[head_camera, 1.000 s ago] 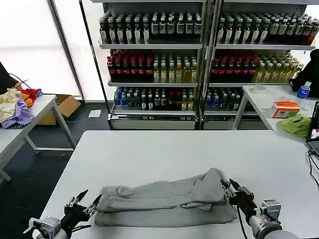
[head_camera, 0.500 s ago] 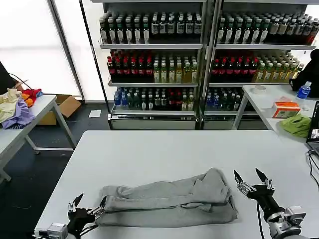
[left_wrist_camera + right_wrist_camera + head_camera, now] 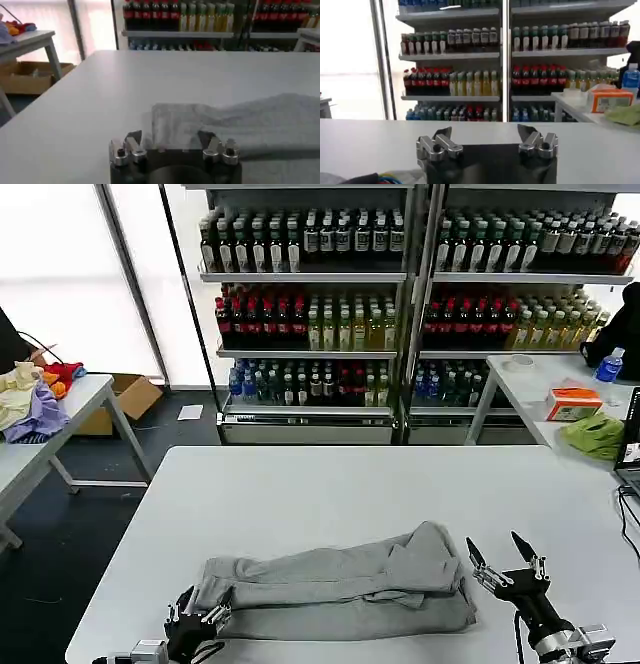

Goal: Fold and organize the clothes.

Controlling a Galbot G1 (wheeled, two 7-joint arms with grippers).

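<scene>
A grey shirt (image 3: 335,584) lies folded into a long band across the near part of the white table (image 3: 330,484). My left gripper (image 3: 198,621) is at the band's left end, open, with the cloth's corner (image 3: 172,117) lying just ahead of and between its fingers (image 3: 134,143). My right gripper (image 3: 505,561) stands open a little off the band's right end, apart from the cloth. In the right wrist view that gripper (image 3: 485,135) has nothing between its fingertips, only bare tabletop beyond.
Shelves of bottled drinks (image 3: 400,304) stand behind the table. A side table at the left holds yellow, lilac and red garments (image 3: 30,399). At the right, another table carries a lime-green cloth (image 3: 593,434), an orange box (image 3: 573,402) and a blue bottle (image 3: 608,366).
My left gripper has slid in to the shirt's left end. My right gripper backed off from the right end a second ago, already open; it has hardly moved since.
</scene>
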